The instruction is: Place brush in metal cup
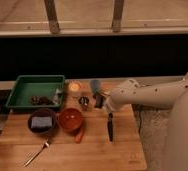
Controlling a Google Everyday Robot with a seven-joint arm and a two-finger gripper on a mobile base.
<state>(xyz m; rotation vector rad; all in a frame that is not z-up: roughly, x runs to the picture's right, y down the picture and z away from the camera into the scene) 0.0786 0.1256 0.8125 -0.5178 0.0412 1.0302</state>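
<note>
The brush point(110, 128) is a long slim tool with a black handle pointing toward the table's front edge; its pale head point(95, 87) points up and back. My gripper point(105, 106) is shut on the brush near its middle and holds it tilted just above the wooden table. The metal cup point(84, 102) is small and shiny and stands upright just left of the gripper, behind the orange bowl point(70, 119). My white arm reaches in from the right.
A green tray point(22, 84) with small items sits at the back left. A pale yellowish cup point(74, 88) stands behind the metal cup. A dark bowl point(41, 122) with a blue block is left of the orange bowl. A fork point(37, 152) lies at the front left.
</note>
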